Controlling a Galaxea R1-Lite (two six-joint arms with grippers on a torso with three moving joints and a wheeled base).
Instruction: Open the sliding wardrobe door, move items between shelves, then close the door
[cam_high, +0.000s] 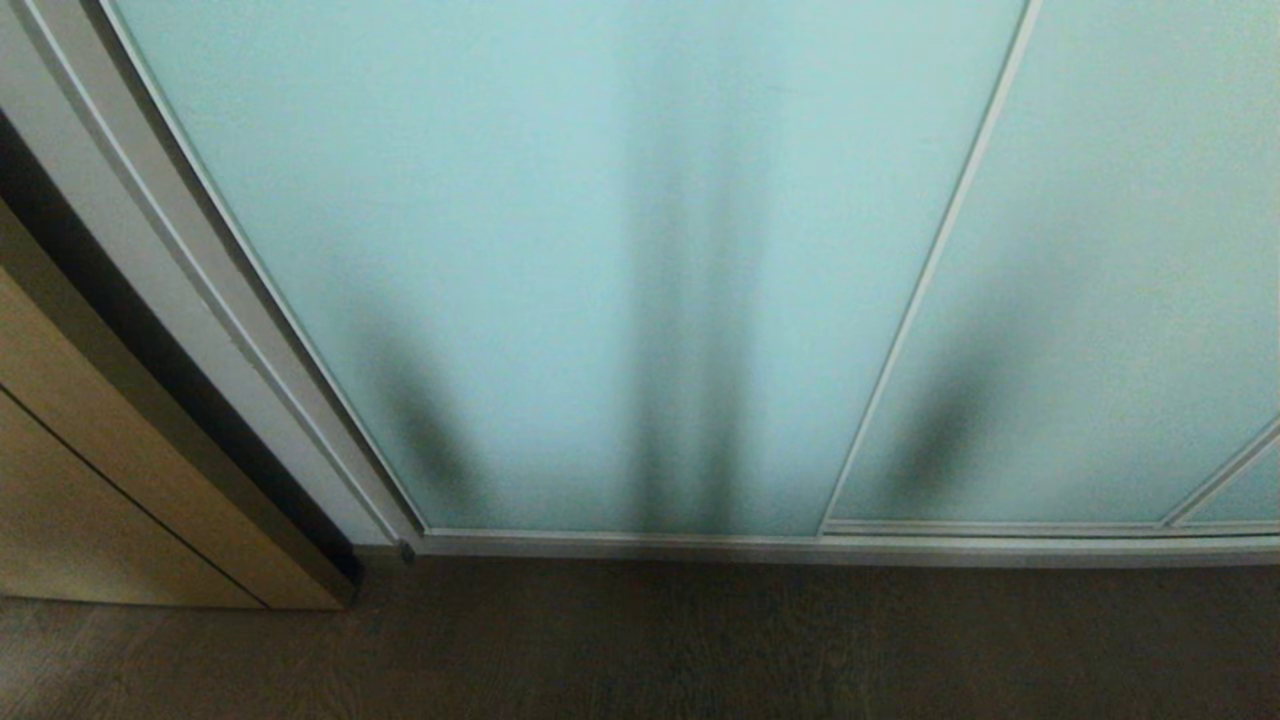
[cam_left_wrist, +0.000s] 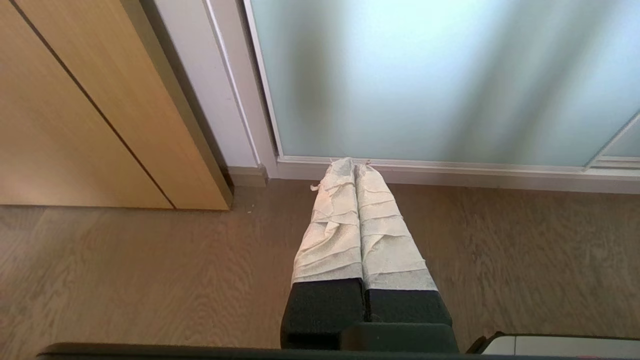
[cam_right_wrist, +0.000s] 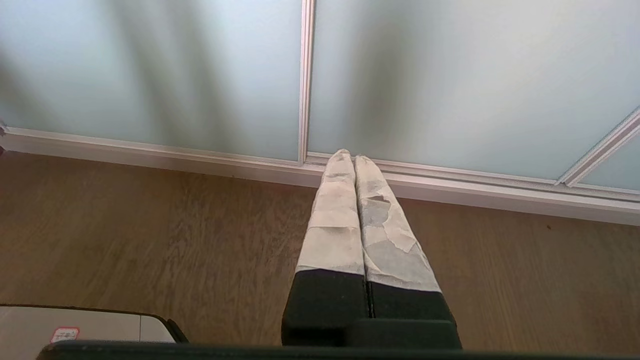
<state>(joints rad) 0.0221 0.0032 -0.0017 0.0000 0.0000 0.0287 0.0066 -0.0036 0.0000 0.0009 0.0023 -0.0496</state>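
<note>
The sliding wardrobe door, frosted aqua glass in a slim pale frame, stands shut across the wardrobe, so nothing inside can be made out through it; a tan wood-grain door sits at nine o'clock of it above the wooden floor. The left gripper and right gripper both hang over the floor with taped fingers pressed together, empty, tips pointing toward twelve o'clock at the door's bottom rail.

No text can be read; the small red-edged sticker is illegible.
</note>
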